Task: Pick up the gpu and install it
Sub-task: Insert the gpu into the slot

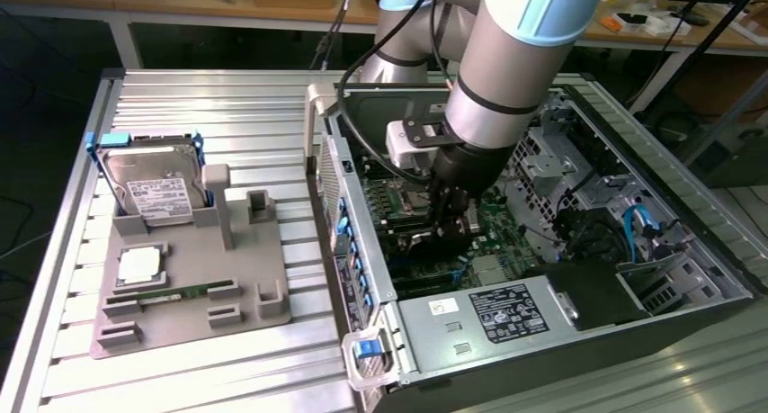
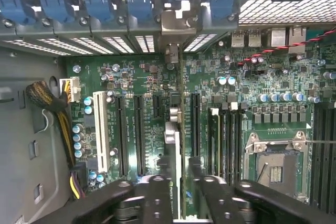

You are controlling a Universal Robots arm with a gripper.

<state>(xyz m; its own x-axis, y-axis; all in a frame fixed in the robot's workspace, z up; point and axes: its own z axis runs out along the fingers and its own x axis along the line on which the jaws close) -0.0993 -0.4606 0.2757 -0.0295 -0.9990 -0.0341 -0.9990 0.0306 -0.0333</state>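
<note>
Wrist view looks down past the black gripper (image 2: 181,167), which straddles the gpu (image 2: 176,142); whether it clamps the card or merely flanks it I cannot tell. The gpu is a thin, dark card seen edge-on, standing upright on the green motherboard (image 2: 152,77) inside the case. Its silvery metal bracket (image 2: 176,22) reaches the rear wall, set among the row of blue plastic slot latches (image 2: 139,4). Long black expansion slots (image 2: 129,135) run parallel just beside the card on one side and black memory slots (image 2: 226,140) on the other, so room to either side is narrow. Beyond the memory slots sits the silvery processor socket (image 2: 273,161). A braided yellow-and-black cable bundle (image 2: 50,103) lies well apart, near the case wall.

In the exterior view the gripper (image 1: 440,237) is deep inside the open grey metal computer case (image 1: 360,278), whose walls stand close around the arm. On the exterior view's left, on the ribbed aluminium table (image 1: 216,98), a grey moulded tray (image 1: 258,291) carries a silver hard drive with a blue frame (image 1: 150,184) and a slim green memory stick (image 1: 180,293).
</note>
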